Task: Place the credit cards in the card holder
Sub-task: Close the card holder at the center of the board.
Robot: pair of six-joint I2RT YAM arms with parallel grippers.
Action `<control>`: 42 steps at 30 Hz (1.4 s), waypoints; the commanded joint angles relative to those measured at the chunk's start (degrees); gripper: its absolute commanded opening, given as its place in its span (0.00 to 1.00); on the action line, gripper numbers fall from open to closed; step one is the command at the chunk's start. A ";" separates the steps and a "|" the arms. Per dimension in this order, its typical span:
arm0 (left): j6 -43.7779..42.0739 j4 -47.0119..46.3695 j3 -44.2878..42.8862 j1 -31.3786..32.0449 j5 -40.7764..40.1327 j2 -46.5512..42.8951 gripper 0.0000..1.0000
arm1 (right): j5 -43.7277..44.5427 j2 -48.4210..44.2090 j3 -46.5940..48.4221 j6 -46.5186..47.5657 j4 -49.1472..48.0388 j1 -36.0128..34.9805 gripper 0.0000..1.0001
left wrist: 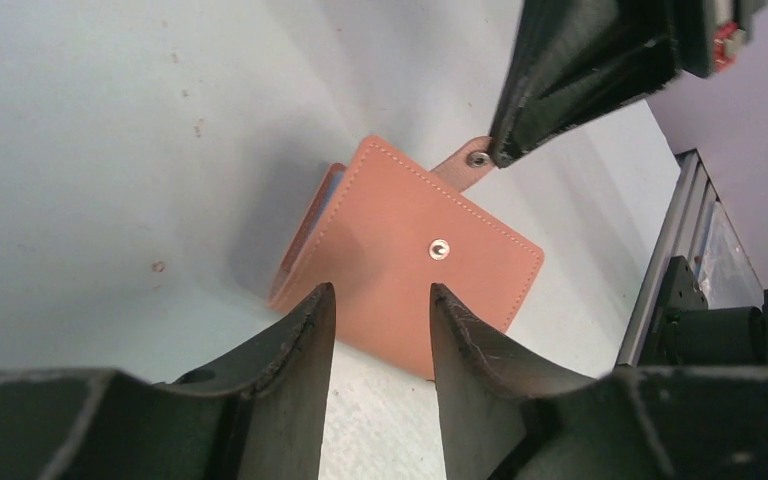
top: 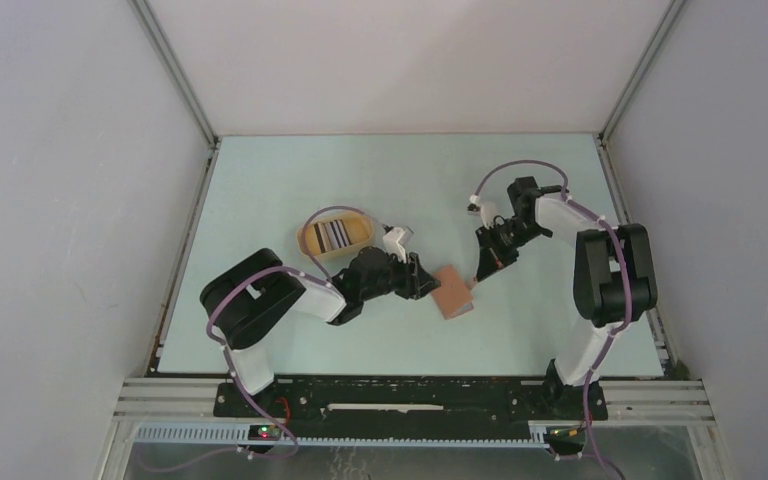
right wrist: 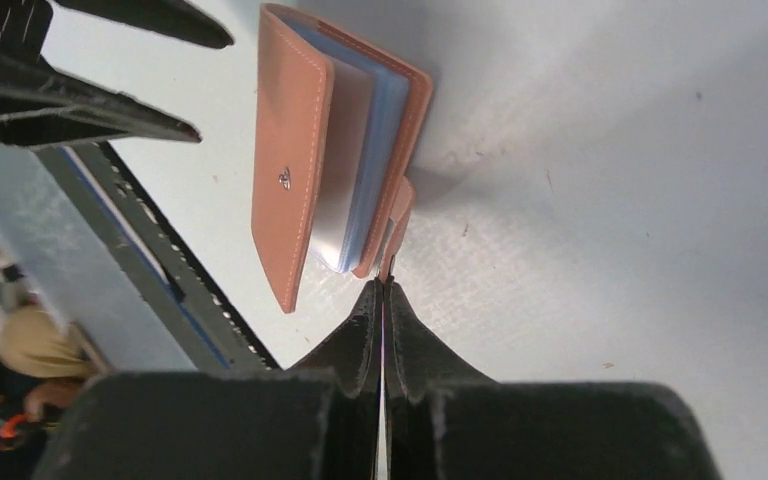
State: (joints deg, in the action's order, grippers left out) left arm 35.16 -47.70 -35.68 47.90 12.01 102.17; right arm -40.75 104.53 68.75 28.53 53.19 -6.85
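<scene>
The reddish-brown card holder [top: 452, 292] [left wrist: 400, 230] lies mid-table, its cover slightly lifted and blue-grey sleeves [right wrist: 365, 140] showing inside. My right gripper [top: 478, 276] [right wrist: 382, 285] is shut on its snap tab [left wrist: 463, 166] [right wrist: 398, 210], pinching it at the holder's far edge. My left gripper [top: 423, 280] [left wrist: 380, 292] stands open just short of the holder's near side, with nothing between its fingers. The credit cards [top: 332, 235], dark and pale, sit on edge in a yellow tray behind the left arm.
The yellow oval tray [top: 310, 245] stands left of centre, close to the left arm's wrist. A metal rail [top: 410, 385] runs along the table's near edge. Grey enclosure walls bound the left, right and back.
</scene>
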 commanded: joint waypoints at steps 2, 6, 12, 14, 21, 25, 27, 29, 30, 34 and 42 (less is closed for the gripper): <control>1.72 -3.51 0.54 -0.63 -1.26 -0.49 0.43 | 8.10 -5.55 1.47 1.93 -3.59 -4.89 0.00; 2.06 -2.33 -0.78 -0.49 -1.10 0.93 0.40 | 10.83 -6.39 1.55 1.48 -4.77 -8.22 0.00; -1.85 8.20 -5.13 1.78 -5.28 1.38 0.39 | 14.78 -7.68 2.00 1.31 -6.05 -10.82 0.00; -3.01 10.63 -6.30 2.64 -6.28 1.53 0.39 | 15.68 -8.21 2.07 1.39 -6.50 -11.20 0.00; -4.30 14.38 -8.92 3.46 -6.13 2.90 0.36 | 13.72 -9.06 2.00 2.33 -6.18 -11.86 0.00; -4.06 14.52 -9.05 3.51 -5.64 3.12 0.35 | 11.66 -8.83 1.33 3.37 -5.92 -13.38 0.00; -3.99 14.57 -9.24 3.47 -5.45 3.42 0.33 | 11.15 -8.45 1.15 3.59 -5.91 -14.04 0.00; -3.79 14.74 -9.48 3.43 -4.97 3.81 0.30 | 11.01 -7.82 1.01 3.91 -5.90 -14.60 0.00; -3.66 14.82 -9.57 3.47 -4.84 3.97 0.29 | 11.07 -7.61 0.91 3.91 -5.98 -14.87 0.00; -3.26 14.73 -9.67 3.35 -4.21 4.26 0.25 | 10.51 -6.70 0.64 4.00 -6.12 -15.36 0.00; -2.17 13.13 -8.75 2.86 -3.51 4.26 0.18 | 8.98 -4.10 0.55 3.94 -5.50 -15.74 0.00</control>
State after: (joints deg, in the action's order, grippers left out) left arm 32.64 -34.70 -43.68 50.87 7.25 105.41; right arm -29.45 99.22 68.75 31.66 47.92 -21.89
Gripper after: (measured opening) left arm 0.196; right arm 0.006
